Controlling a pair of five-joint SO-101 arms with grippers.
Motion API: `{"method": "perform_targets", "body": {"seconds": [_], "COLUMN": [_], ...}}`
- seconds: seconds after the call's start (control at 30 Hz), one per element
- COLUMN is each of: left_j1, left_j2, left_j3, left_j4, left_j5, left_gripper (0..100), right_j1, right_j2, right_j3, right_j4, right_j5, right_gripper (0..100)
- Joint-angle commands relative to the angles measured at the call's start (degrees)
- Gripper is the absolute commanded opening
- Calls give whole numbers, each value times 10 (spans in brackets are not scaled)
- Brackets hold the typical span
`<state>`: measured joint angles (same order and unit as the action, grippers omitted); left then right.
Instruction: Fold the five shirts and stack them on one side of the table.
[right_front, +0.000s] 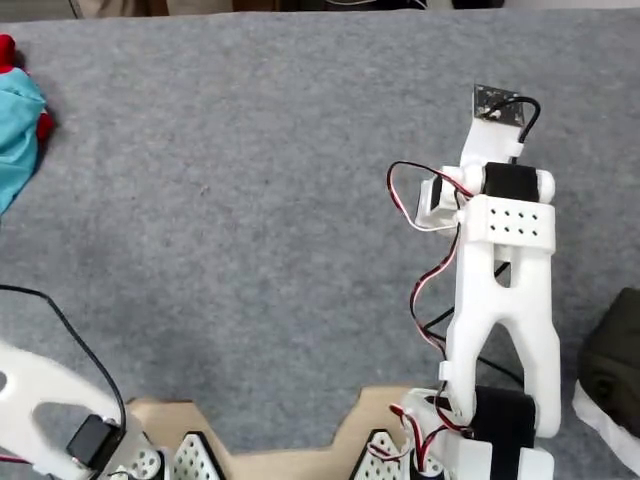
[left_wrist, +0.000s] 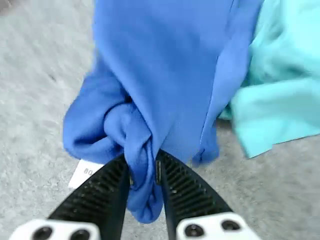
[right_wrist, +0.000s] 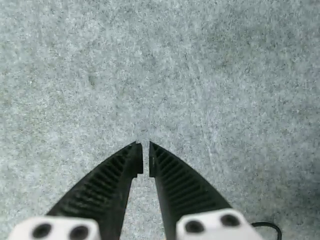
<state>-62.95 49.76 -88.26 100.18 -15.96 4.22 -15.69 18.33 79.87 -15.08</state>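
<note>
1. The left pincer (left_wrist: 143, 167) is clamped on a bunched fold of the blue shirt (left_wrist: 165, 75), which spreads away from it over the grey bench (left_wrist: 35, 125).
2. A turquoise shirt (left_wrist: 285, 75) lies touching the blue one. A white label (left_wrist: 85, 172) peeks from under the blue cloth.
3. In the high view, the turquoise shirt (right_front: 15, 130) sits at the upper left edge of the frame, with something red (right_front: 8, 50) beside it.
4. The right pincer (right_wrist: 143, 146) is closed to a hairline gap with nothing between its tips, above bare bench.
5. A dark cloth (right_front: 612, 365) lies at the lower right edge of the high view.
</note>
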Motion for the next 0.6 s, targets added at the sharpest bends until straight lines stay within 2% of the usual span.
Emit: {"method": "perform_targets", "body": {"seconds": [0.0,0.13,0.27,0.43,0.57], "left_j1": [26,73,162,341,511], "left_j2": [-131,-260,-416,-604,-705], "left_j3": [57,204,420,682,830], "left_j4": [8,8,8,6,5], "left_j5": [0,3,3,3,3], "left_gripper": [19,19,19,19,19], "right_j1": [-6,-3,-3,-6,-2], "right_j2": [-27,-30,-29,-27,-28], "right_j3": [1,1,1,1,1], "right_j4": [-5,3,21,23,23], "right_j5": [-4,-4,-3,-3,-2], "right_gripper": [37,37,37,39,40]}}
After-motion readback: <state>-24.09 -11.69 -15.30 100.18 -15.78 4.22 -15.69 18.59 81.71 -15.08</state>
